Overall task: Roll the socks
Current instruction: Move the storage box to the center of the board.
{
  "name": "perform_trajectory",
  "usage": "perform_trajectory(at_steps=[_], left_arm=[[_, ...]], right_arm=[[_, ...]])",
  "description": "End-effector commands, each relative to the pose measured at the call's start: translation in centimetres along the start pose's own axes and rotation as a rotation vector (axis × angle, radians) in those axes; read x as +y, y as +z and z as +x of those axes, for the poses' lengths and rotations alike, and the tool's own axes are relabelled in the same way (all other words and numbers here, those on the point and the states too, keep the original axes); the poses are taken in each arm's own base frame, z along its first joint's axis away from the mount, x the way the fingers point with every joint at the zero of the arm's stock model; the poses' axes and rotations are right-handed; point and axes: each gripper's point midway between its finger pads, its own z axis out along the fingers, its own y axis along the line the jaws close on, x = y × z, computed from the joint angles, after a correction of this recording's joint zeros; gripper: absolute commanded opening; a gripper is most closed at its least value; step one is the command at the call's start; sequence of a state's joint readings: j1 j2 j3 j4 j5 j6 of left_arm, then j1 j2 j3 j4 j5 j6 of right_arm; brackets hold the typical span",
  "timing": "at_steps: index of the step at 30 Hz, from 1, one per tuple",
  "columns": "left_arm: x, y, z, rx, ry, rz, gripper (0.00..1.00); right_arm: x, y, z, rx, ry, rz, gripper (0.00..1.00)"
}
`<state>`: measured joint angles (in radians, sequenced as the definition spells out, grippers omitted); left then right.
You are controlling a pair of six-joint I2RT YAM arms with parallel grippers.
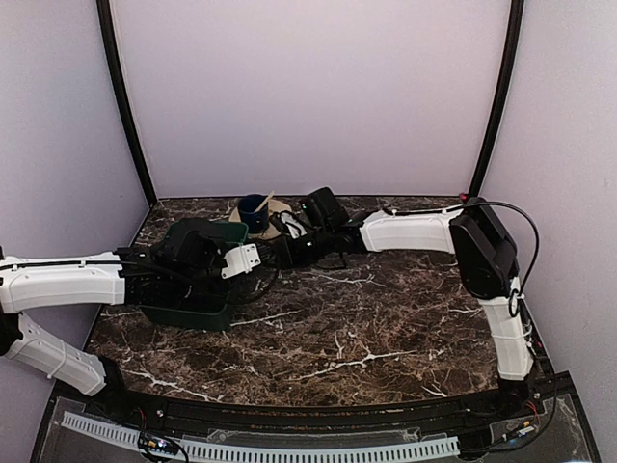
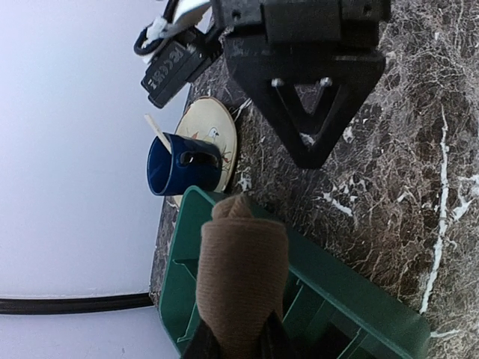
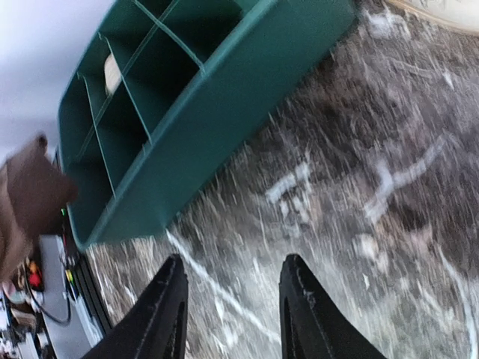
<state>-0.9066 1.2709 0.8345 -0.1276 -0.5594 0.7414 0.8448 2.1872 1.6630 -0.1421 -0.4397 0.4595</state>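
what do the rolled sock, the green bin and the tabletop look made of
rolled sock: tan knit cloth by the look, matte, with soft rounded folds.
green bin: probably moulded plastic, smooth with a slight sheen and thin straight dividers.
tabletop: dark brown marble pattern with white veins, fairly glossy. It could be real stone or a printed laminate; the pictures cannot tell.

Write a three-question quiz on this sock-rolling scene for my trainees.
1. True or false: the right gripper is open and empty.
2. What does the left gripper hold? A a rolled sock; B a spoon; C nothing.
3. Fill in: the blue cup stands on a ____.
Key: 1 true; 2 A; 3 saucer.
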Motion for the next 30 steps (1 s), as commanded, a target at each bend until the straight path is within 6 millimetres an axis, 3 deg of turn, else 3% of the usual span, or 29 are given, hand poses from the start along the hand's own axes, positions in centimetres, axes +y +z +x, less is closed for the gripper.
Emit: perform_trajectory(at_steps=[1, 6, 12, 19, 30], left_arm=[[1.8, -1.1, 1.3, 0.038, -0.020, -0.059, 0.00], [2.3, -1.8, 2.2, 0.060, -0.072, -0.073, 0.00], [2.6, -2.2, 2.3, 0.054, -0.117, -0.079, 0.00], [3.1, -2.6, 1.7, 0.029, -0.152, -0.078, 0.00], [3.7, -3.2, 1.5, 0.004, -0.174, -0.093, 0.00]], right_arm=[[1.8, 2.9, -2.1, -0.041, 0.059, -0.004, 0.39], [3.9, 5.5, -3.2, -0.062, 0.061, 0.007, 0.39], [4.5, 7.5, -3.1, -0.040, 0.075, 0.061, 0.39], [2.8, 8.0, -1.5, -0.012, 0.105, 0.178, 0.38], [4.0, 9.4, -0.6, 0.025, 0.100, 0.173, 0.38]])
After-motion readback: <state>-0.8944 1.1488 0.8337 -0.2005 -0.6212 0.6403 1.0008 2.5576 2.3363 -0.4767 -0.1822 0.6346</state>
